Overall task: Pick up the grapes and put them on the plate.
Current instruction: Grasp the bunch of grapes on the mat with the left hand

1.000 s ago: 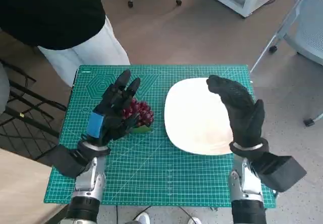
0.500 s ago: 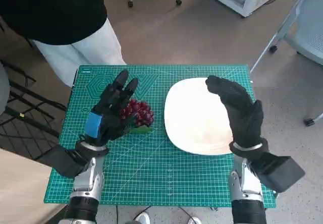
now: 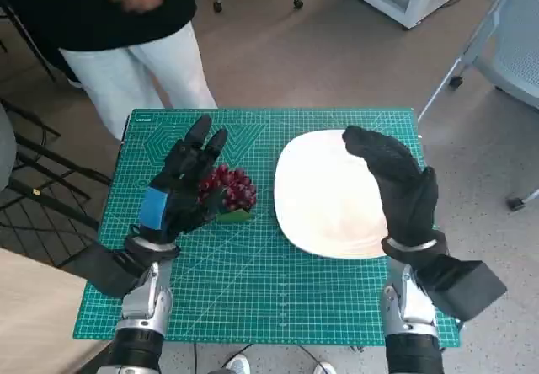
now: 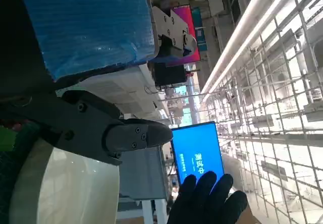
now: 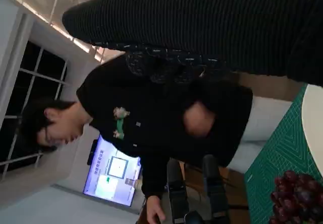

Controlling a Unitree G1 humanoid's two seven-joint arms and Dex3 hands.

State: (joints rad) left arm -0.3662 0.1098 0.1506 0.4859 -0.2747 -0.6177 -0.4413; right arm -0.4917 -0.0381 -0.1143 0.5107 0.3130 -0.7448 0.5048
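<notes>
A bunch of dark red grapes [image 3: 227, 189] is seen lying on the green cutting mat [image 3: 253, 290], just left of the white plate [image 3: 328, 197] and apart from its rim. A small green piece is visible at the near edge of the bunch. The left hand [image 3: 181, 189] is held just beside the grapes on their left, fingers spread and stretched out towards the far side of the mat; nothing is held in it, and whether the grapes are touched by it cannot be told. The right hand [image 3: 396, 180] is held over the right part of the plate, fingers apart and slightly curved, with nothing in it. In the right wrist view the grapes [image 5: 297, 198] are shown beside the plate's edge [image 5: 314, 133], and a person [image 5: 166, 118] in a black top is seen beyond the table. White trousers of that person [image 3: 126, 71] are visible in the head view at the mat's far left corner.
</notes>
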